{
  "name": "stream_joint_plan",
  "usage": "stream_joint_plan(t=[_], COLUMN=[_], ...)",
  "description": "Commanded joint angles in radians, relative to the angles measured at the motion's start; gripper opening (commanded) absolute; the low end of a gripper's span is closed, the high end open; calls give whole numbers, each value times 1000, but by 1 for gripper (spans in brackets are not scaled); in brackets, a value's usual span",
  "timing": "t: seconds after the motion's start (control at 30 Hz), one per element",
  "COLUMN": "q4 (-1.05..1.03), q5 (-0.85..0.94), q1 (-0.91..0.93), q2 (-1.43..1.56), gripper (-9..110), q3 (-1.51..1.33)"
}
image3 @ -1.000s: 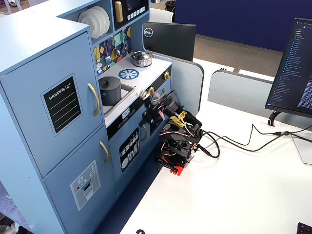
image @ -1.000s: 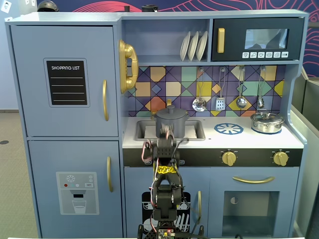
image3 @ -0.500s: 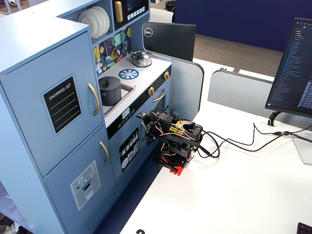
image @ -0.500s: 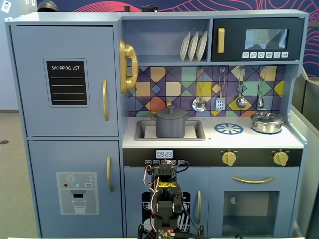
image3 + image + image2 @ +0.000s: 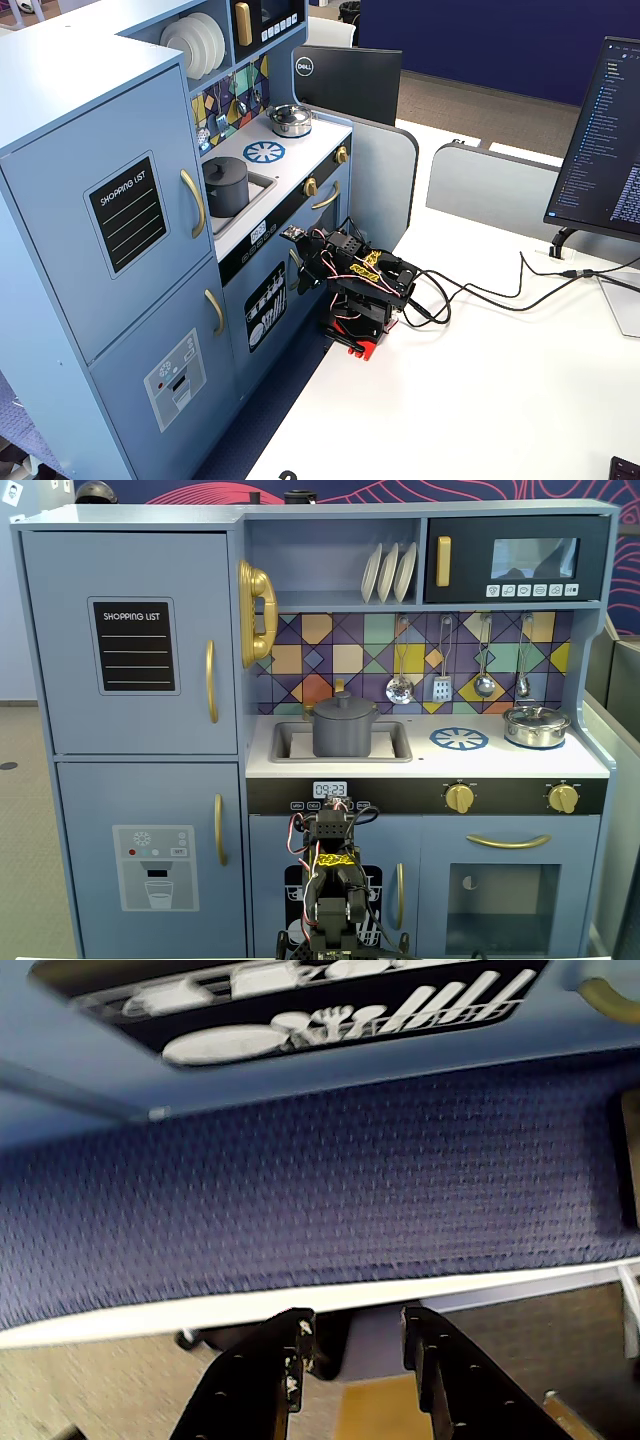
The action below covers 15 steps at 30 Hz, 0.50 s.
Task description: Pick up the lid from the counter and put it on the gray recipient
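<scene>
The gray recipient [image 5: 343,736] stands in the sink of the toy kitchen counter, and also shows in a fixed view [image 5: 226,192]. The lid [image 5: 342,708] lies flat on top of it with its knob up, also seen from the side [image 5: 224,166]. My gripper [image 5: 355,1325] is far below the counter on the folded arm [image 5: 330,880], at the dishwasher door [image 5: 300,268]. Its jaws stand apart with nothing between them. The wrist view shows carpet, the table edge and floor.
A shiny silver pot [image 5: 536,725] with its own lid stands on the right burner. A blue-white burner circle [image 5: 459,739] is printed between it and the sink [image 5: 395,744]. The arm's base sits on a white table [image 5: 480,400] with cables [image 5: 480,292] and a monitor [image 5: 610,140].
</scene>
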<state>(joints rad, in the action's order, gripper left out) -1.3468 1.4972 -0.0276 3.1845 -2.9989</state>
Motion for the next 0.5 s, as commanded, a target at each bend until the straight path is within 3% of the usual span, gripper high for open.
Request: stream_joint_plan(t=[0.0, 0.47], q4=[-183, -183], q5=[12, 12], q1=[9, 11], q2=[-6, -6], gripper=[2, 2], q3=[-3, -3])
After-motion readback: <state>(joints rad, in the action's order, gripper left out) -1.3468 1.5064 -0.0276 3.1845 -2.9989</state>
